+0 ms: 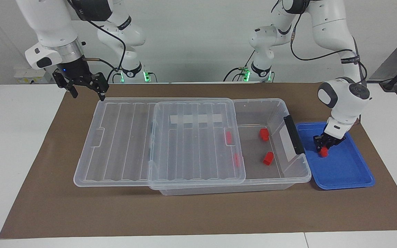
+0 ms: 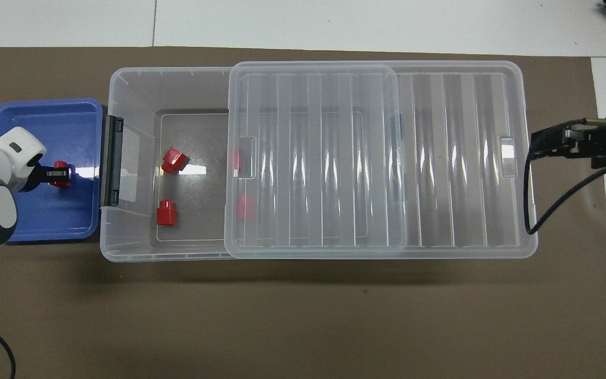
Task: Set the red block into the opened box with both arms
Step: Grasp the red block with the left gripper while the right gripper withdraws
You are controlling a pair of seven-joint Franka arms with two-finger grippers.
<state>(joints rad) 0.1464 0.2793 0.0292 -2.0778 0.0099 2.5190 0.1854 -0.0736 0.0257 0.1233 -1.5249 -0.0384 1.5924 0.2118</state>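
A: Item one, the red block (image 1: 323, 152). Position?

B: In the blue tray (image 1: 350, 174), at the left arm's end of the table. The left gripper (image 1: 324, 147) stands down in the tray with its fingers clamped together on the block.

A: Item two, the opened box (image 1: 271, 103).

B: Just beside the tray, at 9 o'clock from it in the facing view, black bar handle (image 1: 294, 134) toward the tray. Ribbed lid (image 1: 157, 141) slid toward the right arm's end, leaving one end uncovered. Two more red blocks (image 1: 268, 158) lie in the open part, two show through the lid.

A: Right gripper (image 1: 86, 90)?

B: Raised, fingers spread apart, holding nothing, at 11 o'clock from the lid's corner in the facing view.

A: Differences between views?

B: The facing view shows both arm bases; the overhead view shows the left gripper across the block's top.

A: Surface and room?

B: Brown mat (image 1: 184, 213) on a white table (image 1: 9, 144); pale wall.
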